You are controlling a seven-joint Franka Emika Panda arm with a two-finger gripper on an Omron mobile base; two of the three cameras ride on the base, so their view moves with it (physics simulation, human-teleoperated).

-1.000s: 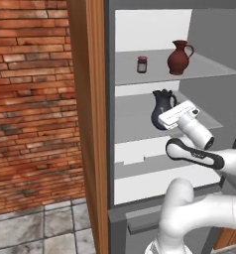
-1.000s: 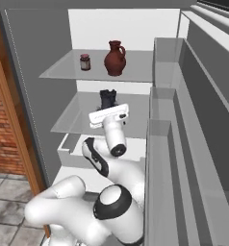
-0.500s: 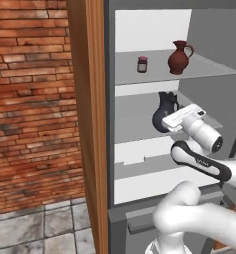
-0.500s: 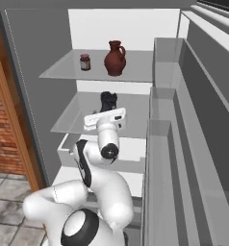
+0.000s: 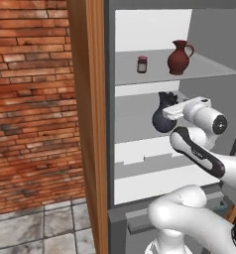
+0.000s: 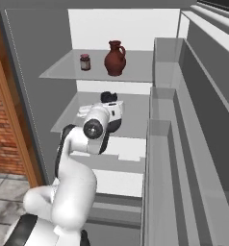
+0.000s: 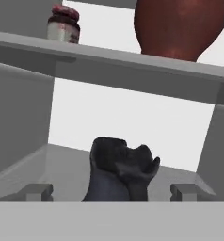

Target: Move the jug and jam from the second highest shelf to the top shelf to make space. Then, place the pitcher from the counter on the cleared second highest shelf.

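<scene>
- Jam (image 5: 142, 64) and jug (image 5: 179, 57) are sitting side by side up on the top shelf (image 5: 214, 69), jam to the left, both upright, with a bit of a gap between them.
- Pitcher (image 5: 163, 115) is standing upright on the second highest shelf (image 6: 75, 113), right under the jug.
- Pincer (image 7: 110, 192) is hanging spread wide, gripping nothing; in the hand view its two fingers (image 7: 37, 190) are sitting on either side of the pitcher's top without touching it.
- Wavy rim of the pitcher is poking up between those fingers, just in front of the hand.
- Grey cabinet (image 6: 193, 125) is framing all of it, wooden post (image 5: 88, 124) and brick wall (image 5: 30, 109) off to the left.
</scene>
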